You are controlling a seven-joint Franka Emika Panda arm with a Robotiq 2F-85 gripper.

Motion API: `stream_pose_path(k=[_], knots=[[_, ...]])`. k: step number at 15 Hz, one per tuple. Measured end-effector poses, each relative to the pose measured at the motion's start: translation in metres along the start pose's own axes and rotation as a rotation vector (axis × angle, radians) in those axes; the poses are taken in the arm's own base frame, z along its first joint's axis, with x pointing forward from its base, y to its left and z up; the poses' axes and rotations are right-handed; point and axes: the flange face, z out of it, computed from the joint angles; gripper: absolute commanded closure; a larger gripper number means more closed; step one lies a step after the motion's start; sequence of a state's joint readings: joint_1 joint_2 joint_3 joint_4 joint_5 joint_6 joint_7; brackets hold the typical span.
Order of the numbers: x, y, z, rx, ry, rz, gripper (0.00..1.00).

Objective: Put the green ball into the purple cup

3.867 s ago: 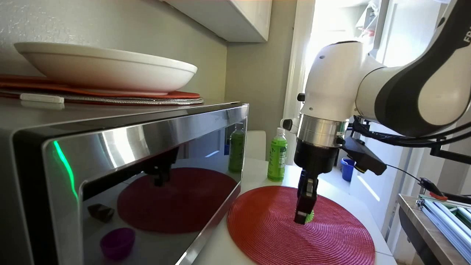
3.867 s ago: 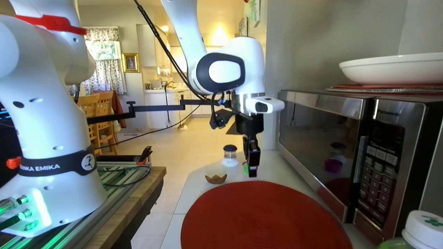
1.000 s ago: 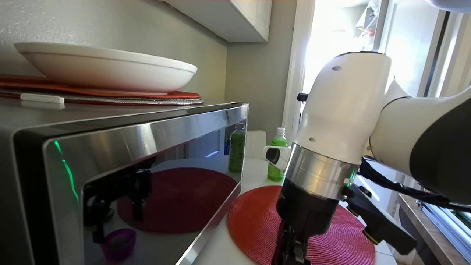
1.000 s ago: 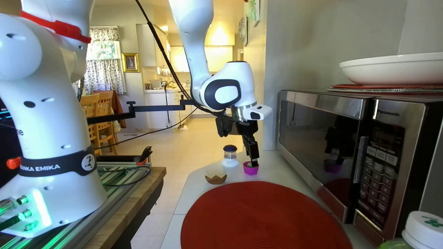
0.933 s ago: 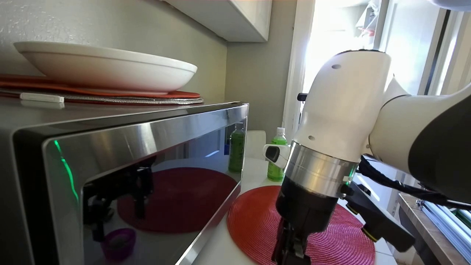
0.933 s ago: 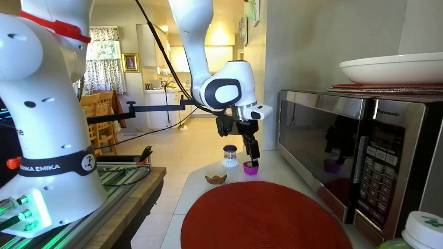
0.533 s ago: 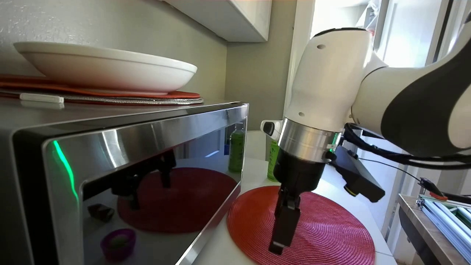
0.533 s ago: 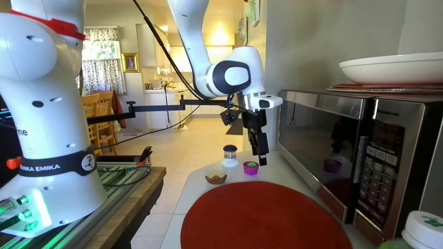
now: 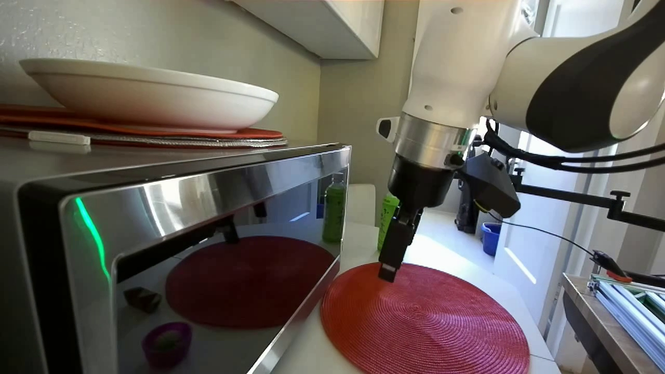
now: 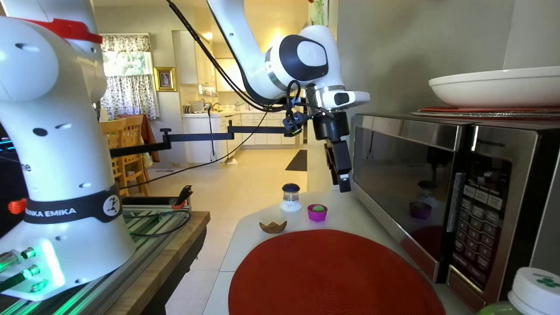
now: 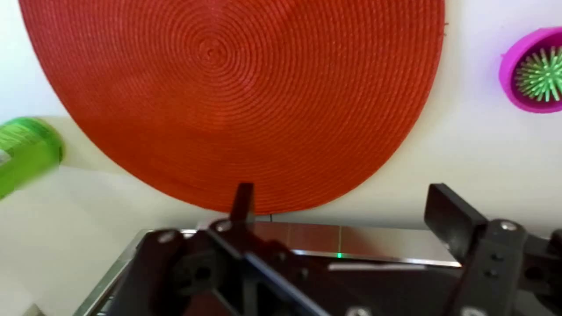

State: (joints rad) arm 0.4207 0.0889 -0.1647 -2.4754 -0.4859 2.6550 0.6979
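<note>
The green ball [image 10: 318, 208] rests inside the purple cup [image 10: 317, 216], which stands upright on the white table beyond the red mat. From above, in the wrist view, the spiky green ball [image 11: 544, 74] fills much of the purple cup [image 11: 508, 79], cut off by the right edge. My gripper [image 11: 341, 193] is open, its fingers wide apart and holding nothing. It hangs above the table, higher than the cup and off to its microwave side, as an exterior view shows the gripper [image 10: 343, 186]. In the exterior view with the bottle, the cup shows only as a reflection.
A microwave [image 10: 402, 175] stands close beside the gripper, with a white bowl [image 9: 150, 98] on top. The round red mat [image 10: 332, 271] covers much of the table. A brown pointed piece [image 10: 273, 226], a brush [image 10: 291, 197] and a green bottle [image 9: 388, 218] stand around.
Earlier my gripper held the green ball, then was lowered at the purple cup. Since then it has opened, risen and moved toward the microwave, leaving the ball in the cup.
</note>
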Motion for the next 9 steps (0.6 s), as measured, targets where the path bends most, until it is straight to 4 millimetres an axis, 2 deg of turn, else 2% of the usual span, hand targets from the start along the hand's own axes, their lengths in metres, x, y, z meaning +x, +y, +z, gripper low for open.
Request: stream_pose_path(k=[7, 9], knots=[[0.008, 0.059, -0.032, -0.042, -0.020, 0.142, 0.00], [0.005, 0.060, -0.034, -0.039, -0.021, 0.148, 0.00]])
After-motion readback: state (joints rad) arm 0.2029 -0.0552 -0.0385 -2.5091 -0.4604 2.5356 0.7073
